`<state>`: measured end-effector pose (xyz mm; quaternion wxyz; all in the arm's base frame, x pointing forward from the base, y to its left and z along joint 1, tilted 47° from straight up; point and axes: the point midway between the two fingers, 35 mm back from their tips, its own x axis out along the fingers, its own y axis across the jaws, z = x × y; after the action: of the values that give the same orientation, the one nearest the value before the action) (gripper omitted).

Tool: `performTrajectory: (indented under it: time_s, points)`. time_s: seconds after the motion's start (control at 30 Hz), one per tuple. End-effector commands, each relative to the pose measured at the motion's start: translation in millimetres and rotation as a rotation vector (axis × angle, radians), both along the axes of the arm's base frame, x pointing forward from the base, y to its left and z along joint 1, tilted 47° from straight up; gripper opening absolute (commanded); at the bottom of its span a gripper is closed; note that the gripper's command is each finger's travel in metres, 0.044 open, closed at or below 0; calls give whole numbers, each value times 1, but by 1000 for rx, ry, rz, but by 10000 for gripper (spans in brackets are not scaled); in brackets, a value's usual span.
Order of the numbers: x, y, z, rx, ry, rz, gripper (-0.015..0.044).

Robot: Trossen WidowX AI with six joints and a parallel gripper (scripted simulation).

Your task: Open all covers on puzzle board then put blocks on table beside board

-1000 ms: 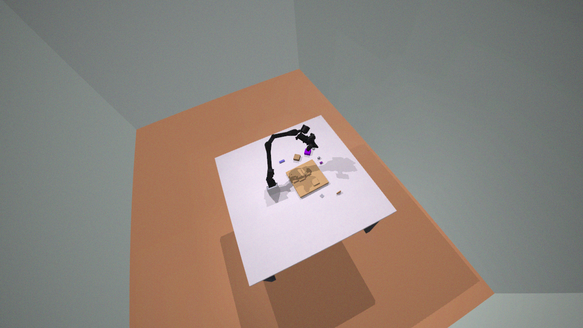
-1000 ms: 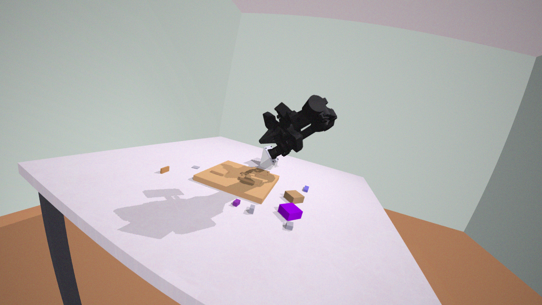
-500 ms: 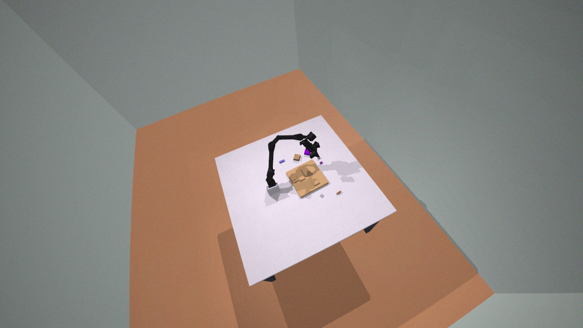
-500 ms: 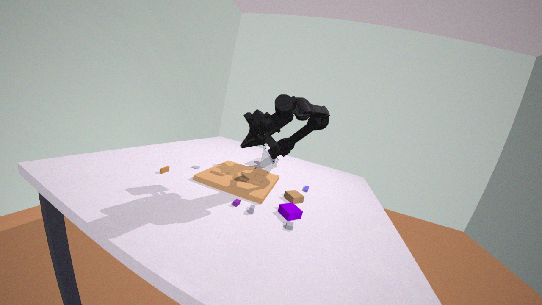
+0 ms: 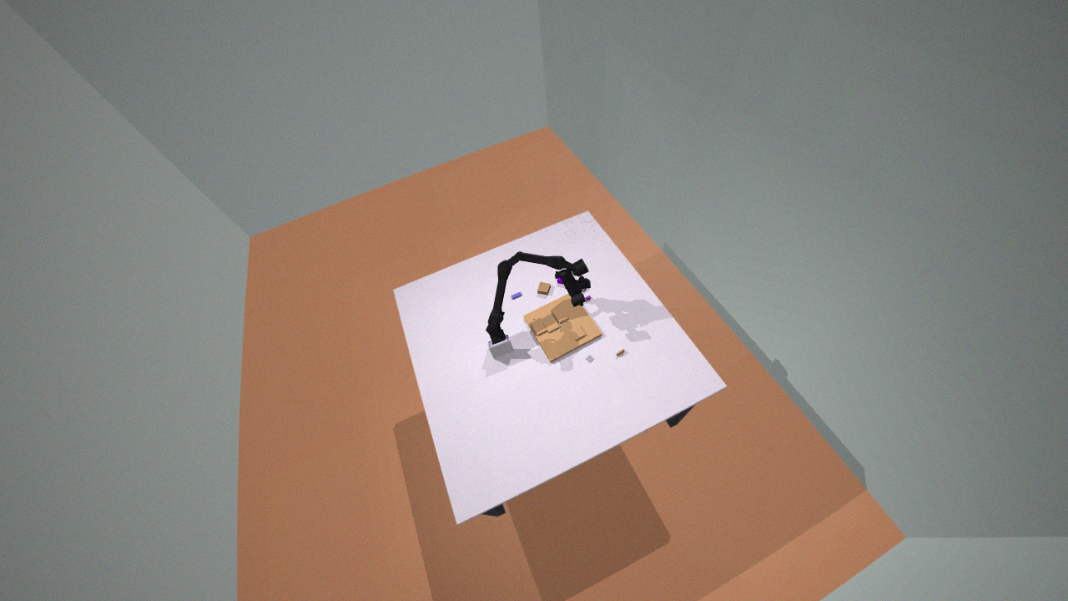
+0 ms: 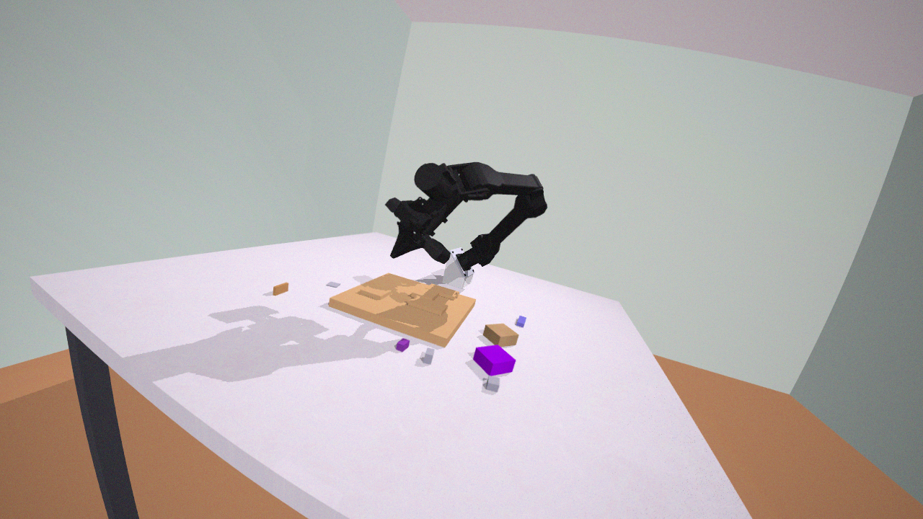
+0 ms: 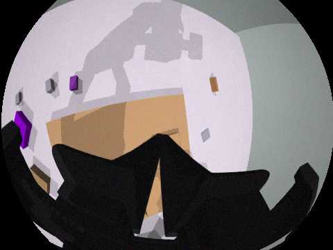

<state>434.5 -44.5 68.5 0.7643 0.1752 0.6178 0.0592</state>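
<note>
The tan puzzle board (image 5: pixel 556 352) (image 6: pixel 429 330) (image 7: pixel 146 114) lies flat, with low raised covers of the same colour. Their positions and any wells are too small and shadowed to tell. My gripper (image 6: pixel 393 256) (image 7: pixel 161 139) is shut and empty, pointing down above the board. Beside the board lie a large purple block (image 6: pixel 494 360) (image 7: pixel 23 129), a tan block (image 5: pixel 543 287) (image 6: pixel 500 334), a blue block (image 5: pixel 516 295) (image 6: pixel 520 321), a small purple block (image 6: pixel 402 345) (image 7: pixel 73 83) and an orange block (image 5: pixel 620 351) (image 6: pixel 280 289) (image 7: pixel 214 84).
Two small grey blocks, one nearer the board (image 6: pixel 427 355) (image 7: pixel 50 85) and one farther out, stand near the purple blocks. A flat grey piece (image 5: pixel 589 358) (image 6: pixel 332 284) (image 7: pixel 205 135) lies between the board and the orange block. The arm's shadow crosses the board and table.
</note>
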Motion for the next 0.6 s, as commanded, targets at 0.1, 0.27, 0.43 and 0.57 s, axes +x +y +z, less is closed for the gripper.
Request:
performTrajectory:
  time_s: [0.1,0.27,0.43,0.57]
  points:
    - [-23,-11,-36,81,69,124,0]
    - [-40,-16,-56,149,95,203,0]
    - [-58,-20,-76,237,106,282,0]
    - [-73,-23,-90,313,102,337,0]
